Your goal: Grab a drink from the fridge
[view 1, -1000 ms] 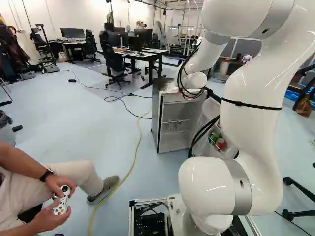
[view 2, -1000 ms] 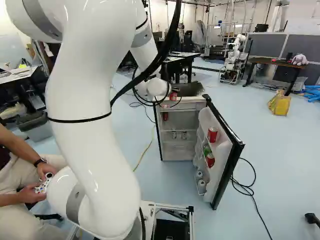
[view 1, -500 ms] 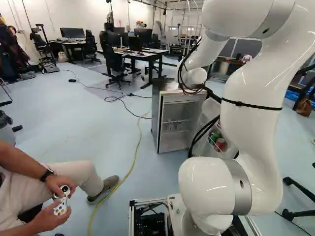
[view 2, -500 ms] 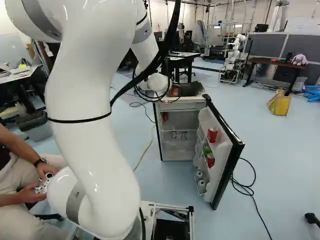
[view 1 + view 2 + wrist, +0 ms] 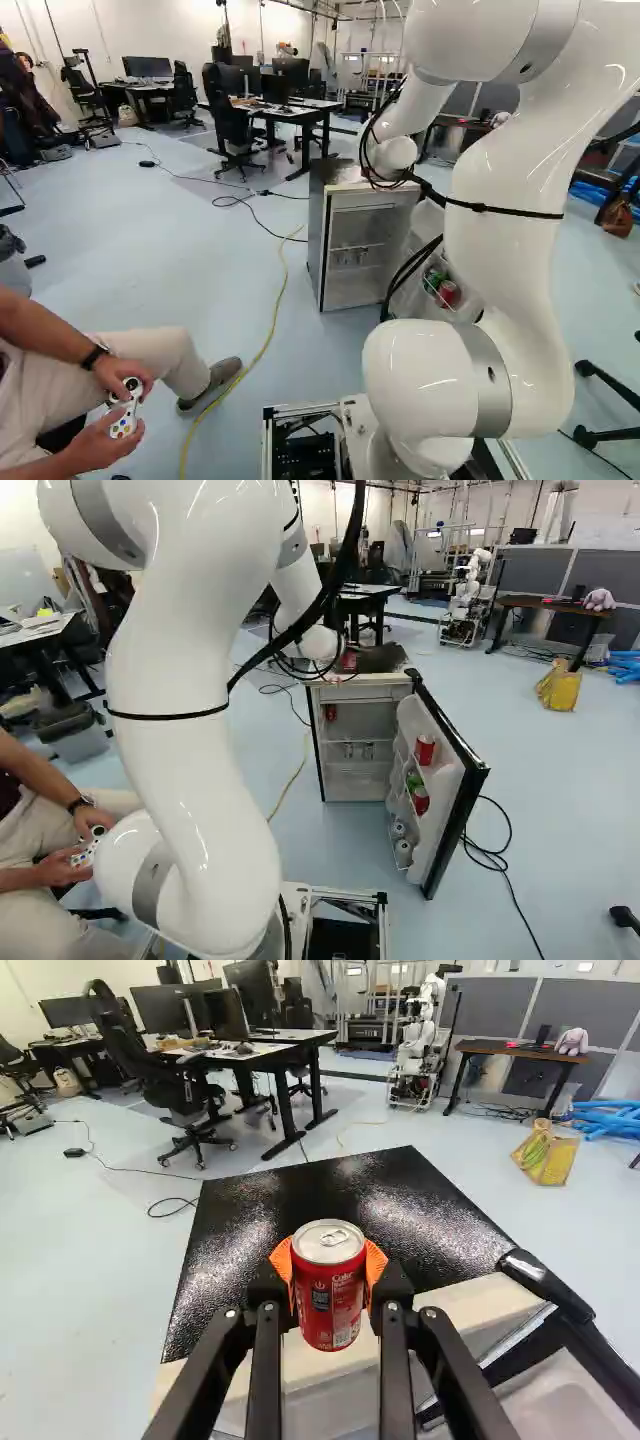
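Nearest, we see drink cans (image 5: pixel 425 750) in the open door (image 5: pixel 455 825), at the fridge's (image 5: pixel 318 240) right front corner. Our gripper's (image 5: pixel 346 663) jaws stand a can's width apart, pads pressing a red can (image 5: pixel 328 1285) from both sides, by the top's front edge. Beyond its back edge stand a desk (image 5: pixel 262 1052) and another robot (image 5: pixel 415 1050).

Arm (image 5: pixel 190 740) rises near, arches high, reaches far; wrist (image 5: pixel 318 643) at far end; black gripper (image 5: pixel 329 1260) holding, orange pads (image 5: pixel 375 1262) pressing inward from left and right
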`<state>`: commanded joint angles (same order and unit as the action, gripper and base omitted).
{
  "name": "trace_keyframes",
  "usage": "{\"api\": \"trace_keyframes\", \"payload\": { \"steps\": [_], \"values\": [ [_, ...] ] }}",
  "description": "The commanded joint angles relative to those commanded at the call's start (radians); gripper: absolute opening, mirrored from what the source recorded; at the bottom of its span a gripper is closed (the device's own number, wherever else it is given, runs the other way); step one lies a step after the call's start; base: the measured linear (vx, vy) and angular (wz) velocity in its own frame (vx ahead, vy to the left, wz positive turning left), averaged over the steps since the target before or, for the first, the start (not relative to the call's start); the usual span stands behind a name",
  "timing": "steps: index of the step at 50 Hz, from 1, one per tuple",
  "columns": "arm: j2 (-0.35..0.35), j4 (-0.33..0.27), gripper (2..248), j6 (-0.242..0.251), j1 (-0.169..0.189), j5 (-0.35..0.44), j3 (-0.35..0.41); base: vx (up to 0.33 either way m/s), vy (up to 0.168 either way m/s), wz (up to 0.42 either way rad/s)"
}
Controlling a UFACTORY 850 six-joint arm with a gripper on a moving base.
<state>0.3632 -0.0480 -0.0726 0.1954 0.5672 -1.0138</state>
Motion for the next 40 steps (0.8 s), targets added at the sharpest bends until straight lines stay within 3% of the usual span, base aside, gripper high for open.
{"api": "trace_keyframes", "payload": {
  "steps": [40],
  "values": [
    [0.080,0.000,90,0.000,-0.008,0.039,-0.098,0.000,0.000,0.000]
  ]
}}
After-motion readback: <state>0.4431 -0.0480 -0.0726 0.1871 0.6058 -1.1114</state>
